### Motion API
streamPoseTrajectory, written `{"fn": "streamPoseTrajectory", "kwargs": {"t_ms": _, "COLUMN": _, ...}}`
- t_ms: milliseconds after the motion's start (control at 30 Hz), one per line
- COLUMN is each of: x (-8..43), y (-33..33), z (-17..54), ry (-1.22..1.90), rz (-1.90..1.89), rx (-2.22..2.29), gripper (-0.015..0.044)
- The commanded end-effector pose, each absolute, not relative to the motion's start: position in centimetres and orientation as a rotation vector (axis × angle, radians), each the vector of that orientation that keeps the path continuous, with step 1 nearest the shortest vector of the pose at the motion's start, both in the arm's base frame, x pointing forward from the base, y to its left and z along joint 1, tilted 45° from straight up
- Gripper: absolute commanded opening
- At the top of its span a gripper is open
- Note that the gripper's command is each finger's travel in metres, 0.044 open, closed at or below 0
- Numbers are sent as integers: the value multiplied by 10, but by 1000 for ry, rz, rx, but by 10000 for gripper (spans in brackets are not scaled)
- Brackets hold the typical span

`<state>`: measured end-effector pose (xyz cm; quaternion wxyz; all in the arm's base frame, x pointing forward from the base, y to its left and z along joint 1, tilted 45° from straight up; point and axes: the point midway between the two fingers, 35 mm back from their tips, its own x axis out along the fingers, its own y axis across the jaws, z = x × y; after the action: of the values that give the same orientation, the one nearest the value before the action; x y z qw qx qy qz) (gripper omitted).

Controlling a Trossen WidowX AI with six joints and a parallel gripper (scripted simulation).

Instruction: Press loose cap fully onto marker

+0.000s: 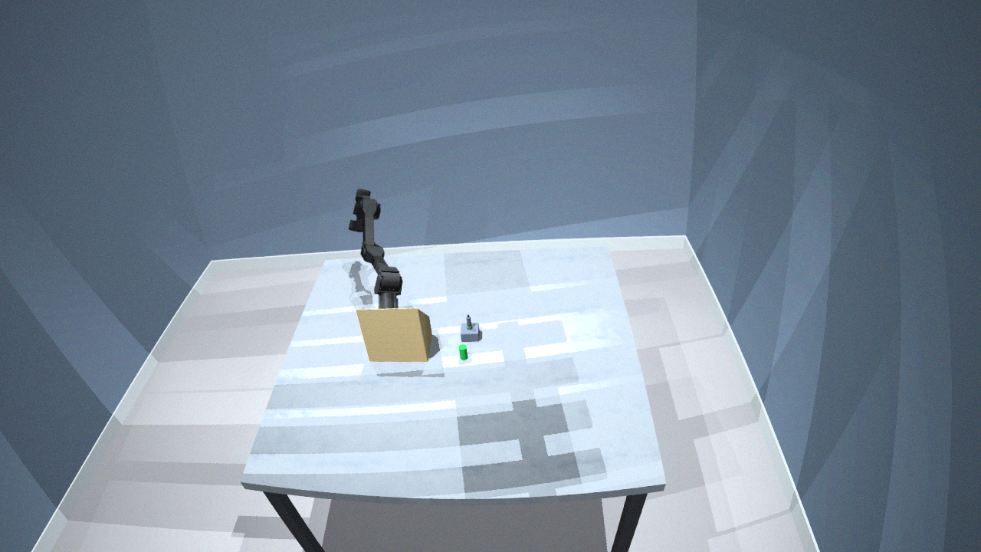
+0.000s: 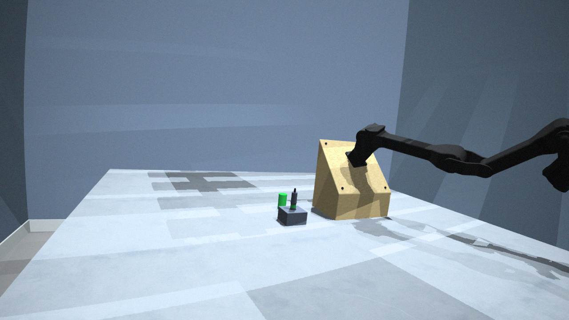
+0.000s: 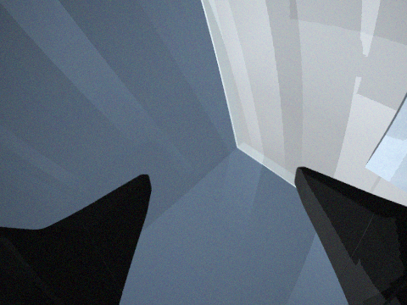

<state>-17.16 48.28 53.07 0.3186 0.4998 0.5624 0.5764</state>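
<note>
The tool point(image 3: 223, 181) stands released, its two dark fingers spread wide with nothing between them; the wrist view looks past them at the wall and floor, with only a corner of the bench point(image 3: 390, 155) at the right edge. The arm point(image 1: 373, 254) rises from its base at the far side of the bench and folds backward, so the tool point(image 1: 356, 209) hangs high in the air, well apart from everything on the bench.

The green cap point(image 1: 464, 353) stands upright on the bench, far below the tool and beyond the arm's base from it. Just beside the cap sits the grey holder block point(image 1: 470, 334) with the dark marker point(image 1: 468, 321) upright in it, uncapped. A tan wedge-shaped box point(image 1: 396, 334) carries the arm's base on its sloping face, between the tool's side and the cap. In the exterior view the cap point(image 2: 282, 199) is close behind the block point(image 2: 292, 216).
</note>
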Motion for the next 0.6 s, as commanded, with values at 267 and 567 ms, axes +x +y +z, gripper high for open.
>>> {"fn": "streamPoseTrajectory", "kwargs": {"t_ms": 267, "x": -156, "y": 411, "z": 617, "ry": 1401, "rz": 1688, "rx": 1568, "gripper": 239}}
{"fn": "streamPoseTrajectory", "kwargs": {"t_ms": 567, "x": -135, "y": 343, "z": 672, "ry": 1438, "rz": 1802, "rx": 1781, "gripper": 239}}
